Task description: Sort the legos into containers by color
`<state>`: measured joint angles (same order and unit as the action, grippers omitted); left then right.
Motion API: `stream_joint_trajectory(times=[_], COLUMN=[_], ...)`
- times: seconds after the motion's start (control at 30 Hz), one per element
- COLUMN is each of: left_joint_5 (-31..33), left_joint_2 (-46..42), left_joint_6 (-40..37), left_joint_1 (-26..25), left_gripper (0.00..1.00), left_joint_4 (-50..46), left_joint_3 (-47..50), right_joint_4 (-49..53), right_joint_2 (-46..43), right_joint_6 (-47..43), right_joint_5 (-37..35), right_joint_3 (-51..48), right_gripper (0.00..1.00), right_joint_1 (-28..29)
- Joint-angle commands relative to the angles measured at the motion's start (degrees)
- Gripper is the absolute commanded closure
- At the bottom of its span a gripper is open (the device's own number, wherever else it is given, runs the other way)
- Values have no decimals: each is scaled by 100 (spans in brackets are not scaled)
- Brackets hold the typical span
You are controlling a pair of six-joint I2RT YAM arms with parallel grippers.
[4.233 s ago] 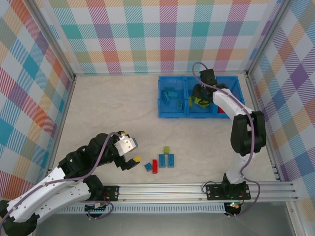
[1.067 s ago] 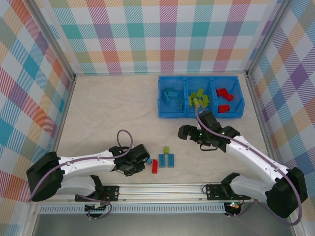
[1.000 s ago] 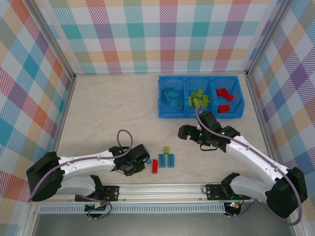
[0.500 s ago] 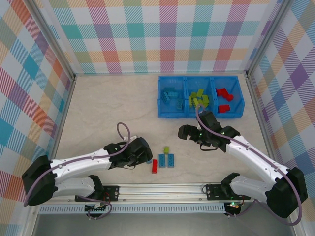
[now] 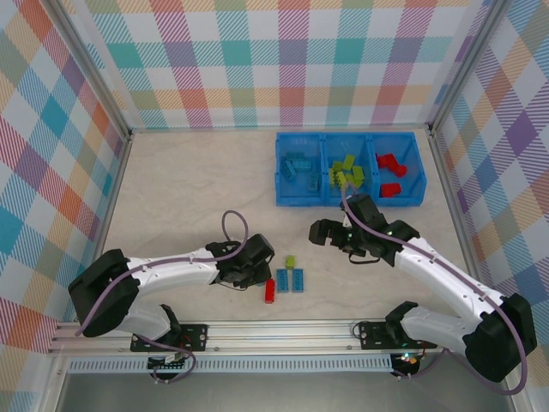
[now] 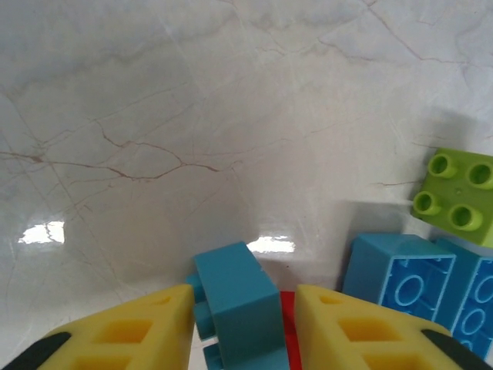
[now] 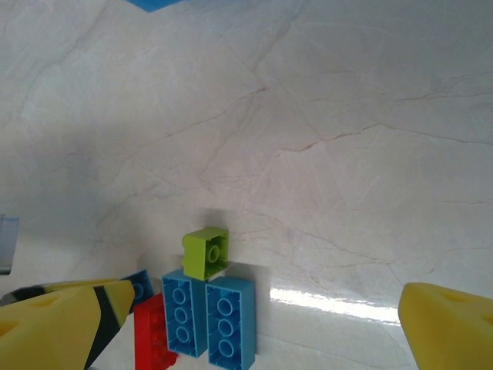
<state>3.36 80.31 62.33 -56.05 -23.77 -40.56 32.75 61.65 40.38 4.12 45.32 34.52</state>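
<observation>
The table lies bare across its left and far parts, hemmed by checked walls and a metal rail at the near edge. The left gripper brackets a small blue brick lying on its side; I cannot tell whether it is pinched. Close by crowd a red brick, two blue oblong bricks and a lime brick. The right gripper hangs spread wide near them. The bin sits far right, with its bricks sorted by colour.
</observation>
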Motion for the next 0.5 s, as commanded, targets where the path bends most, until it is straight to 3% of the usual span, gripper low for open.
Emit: stream_joint_trajectory(times=[0.0, 0.07, 0.33, 0.47], left_joint_5=[-38, -6, 343, 853], left_joint_2=[-38, -63, -315, -690], left_joint_6=[90, 96, -170, -1057], left_joint_1=[42, 42, 63, 247], left_gripper=[66, 70, 89, 93], left_joint_4=[-107, -97, -510, -610], left_joint_3=[259, 328, 170, -523], right_joint_4=[146, 266, 486, 298], right_joint_2=[73, 244, 556, 375], right_joint_6=[-389, -638, -831, -705], right_joint_5=[776, 1073, 1046, 796], right_joint_3=[210, 337, 533, 533], right_gripper=[0, 0, 0, 0], right_joint_1=[27, 161, 547, 547])
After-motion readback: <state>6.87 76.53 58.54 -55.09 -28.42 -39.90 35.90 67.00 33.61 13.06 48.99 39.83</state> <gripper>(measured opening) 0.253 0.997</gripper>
